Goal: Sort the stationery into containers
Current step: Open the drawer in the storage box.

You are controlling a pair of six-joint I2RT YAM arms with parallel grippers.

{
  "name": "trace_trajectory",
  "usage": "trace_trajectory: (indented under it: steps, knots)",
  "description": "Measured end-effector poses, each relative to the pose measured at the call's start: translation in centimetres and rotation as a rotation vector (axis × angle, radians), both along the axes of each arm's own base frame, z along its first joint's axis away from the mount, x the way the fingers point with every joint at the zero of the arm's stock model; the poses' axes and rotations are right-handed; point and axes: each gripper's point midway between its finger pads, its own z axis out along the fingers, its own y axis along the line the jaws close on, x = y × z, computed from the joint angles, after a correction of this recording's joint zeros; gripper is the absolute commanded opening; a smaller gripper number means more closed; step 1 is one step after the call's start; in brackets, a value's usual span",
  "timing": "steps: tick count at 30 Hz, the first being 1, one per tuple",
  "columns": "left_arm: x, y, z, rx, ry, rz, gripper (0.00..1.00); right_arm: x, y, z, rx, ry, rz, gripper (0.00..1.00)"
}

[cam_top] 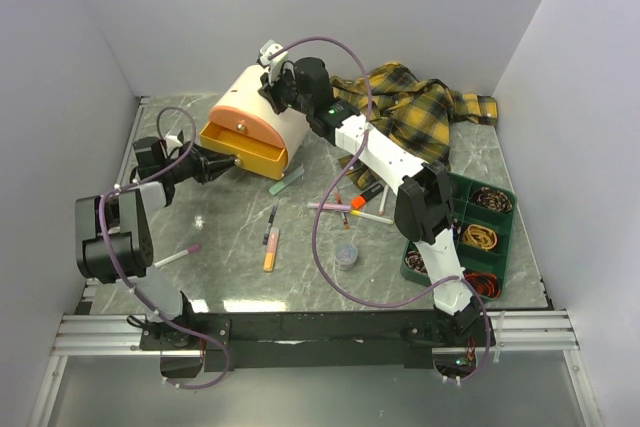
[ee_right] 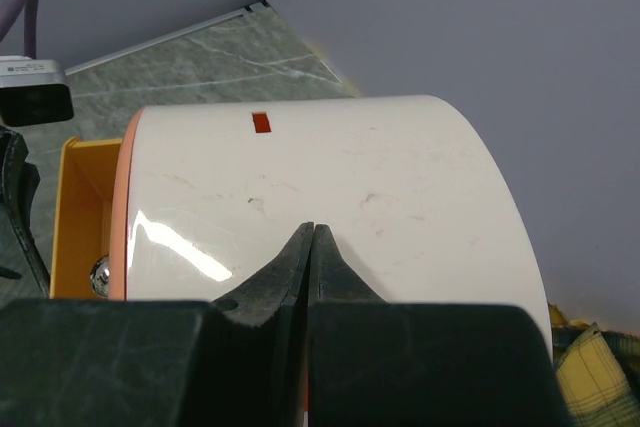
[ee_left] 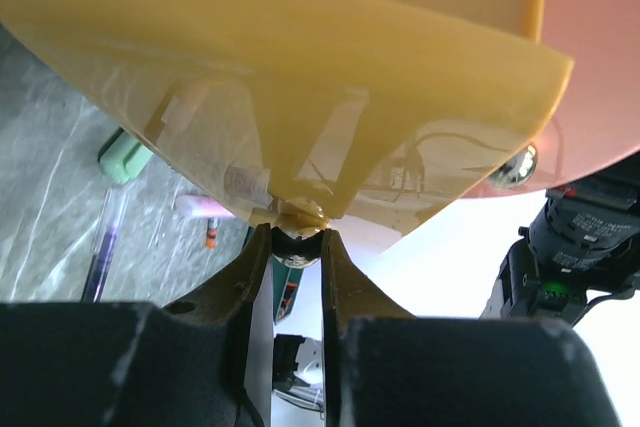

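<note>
Closest to my left wrist camera, the left gripper (ee_left: 297, 244) is clamped on the drawer knob (ee_left: 297, 215). I see the right gripper (ee_right: 313, 232) pinched together over the drawer box (cam_top: 262, 107), upper centre of the top view; pens (cam_top: 271, 250) lie mid-frame, green tray (cam_top: 463, 192) lower right.

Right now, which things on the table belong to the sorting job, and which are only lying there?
For the job: drawer box, its pulled-out drawer, green tray, orange marker, pink-tipped pen, pale green marker, grey pot.
Just lying about: plaid shirt, rubber bands in the tray.
</note>
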Motion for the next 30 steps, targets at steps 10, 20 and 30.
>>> trace_trajectory:
  steps: [10, 20, 30]
  knots:
    - [-2.4, 0.5, -0.2, 0.032, 0.019, -0.029, 0.12, 0.1, 0.3, 0.0, 0.002, -0.011, 0.003, 0.00]
    - [-5.0, 0.7, -0.1, 0.078, 0.017, -0.061, 0.11, -0.3, 0.8, 0.0, -0.001, -0.019, 0.013, 0.00]
    - [-6.2, 1.9, -0.5, 0.102, 0.020, -0.042, 0.31, -0.4, 1.1, 0.0, -0.011, -0.043, 0.015, 0.00]
